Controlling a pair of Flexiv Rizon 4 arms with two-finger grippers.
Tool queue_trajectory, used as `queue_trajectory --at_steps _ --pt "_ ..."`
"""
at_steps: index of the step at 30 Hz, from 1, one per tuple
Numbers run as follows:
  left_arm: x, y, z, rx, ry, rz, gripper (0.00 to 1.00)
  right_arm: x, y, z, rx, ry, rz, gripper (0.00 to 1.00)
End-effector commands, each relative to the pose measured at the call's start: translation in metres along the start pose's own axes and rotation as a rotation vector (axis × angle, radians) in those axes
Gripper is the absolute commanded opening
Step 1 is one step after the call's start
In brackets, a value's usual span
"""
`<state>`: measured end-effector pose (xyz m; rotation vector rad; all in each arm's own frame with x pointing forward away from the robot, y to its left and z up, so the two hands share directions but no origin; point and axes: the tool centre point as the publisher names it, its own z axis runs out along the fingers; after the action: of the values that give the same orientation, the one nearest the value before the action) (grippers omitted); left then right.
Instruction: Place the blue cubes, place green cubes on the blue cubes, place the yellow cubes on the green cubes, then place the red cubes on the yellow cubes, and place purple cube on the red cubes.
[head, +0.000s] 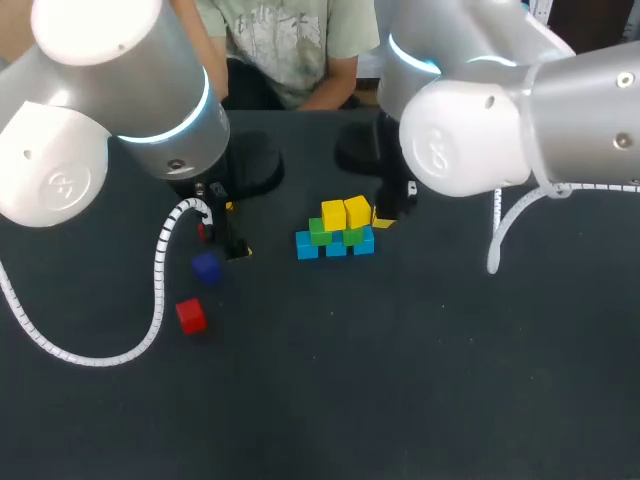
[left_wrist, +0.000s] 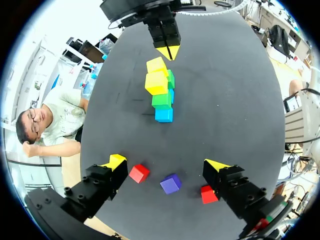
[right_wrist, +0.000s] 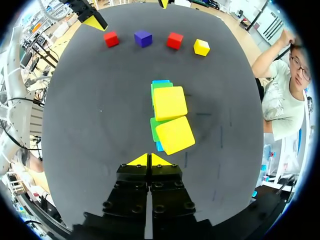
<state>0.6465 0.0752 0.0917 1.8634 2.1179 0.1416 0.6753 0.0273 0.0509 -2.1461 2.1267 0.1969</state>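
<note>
Left wrist view: my left gripper (left_wrist: 167, 164) hangs wide over a red cube (left_wrist: 139, 173), purple cube (left_wrist: 171, 183) and second red (left_wrist: 209, 194). I'd centre on one red, clamp squarely, then seat it flush on the yellows (left_wrist: 156, 80). Right gripper (right_wrist: 149, 160), pinched empty, sits beside them.

Plain solid colours all round: blue cubes (head: 335, 247), green cubes (head: 320, 232), yellow cubes (head: 345, 213), red cubes (left_wrist: 139, 173), one purple cube (left_wrist: 171, 183). Worktop's (head: 420, 380) plain dark charcoal.

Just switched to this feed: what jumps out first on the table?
The stepped pile of blue, green and yellow cubes at the table's middle, two yellow on top. Then the loose purple cube and two red cubes in a row ahead of the open left gripper.
</note>
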Motion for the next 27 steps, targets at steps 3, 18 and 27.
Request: queue_trajectory --at_steps 3,18,27 --pt "0.001 0.001 0.0 0.003 -0.004 0.003 1.0 0.002 0.003 0.0 0.008 0.0 0.006 0.0" --pt "0.001 0.001 0.0 0.003 -0.004 0.003 1.0 0.0 -0.012 0.001 0.015 0.012 0.005 0.0" --pt "0.001 0.001 0.0 0.003 -0.004 0.003 1.0 0.002 -0.01 -0.002 0.017 0.006 0.005 0.0"
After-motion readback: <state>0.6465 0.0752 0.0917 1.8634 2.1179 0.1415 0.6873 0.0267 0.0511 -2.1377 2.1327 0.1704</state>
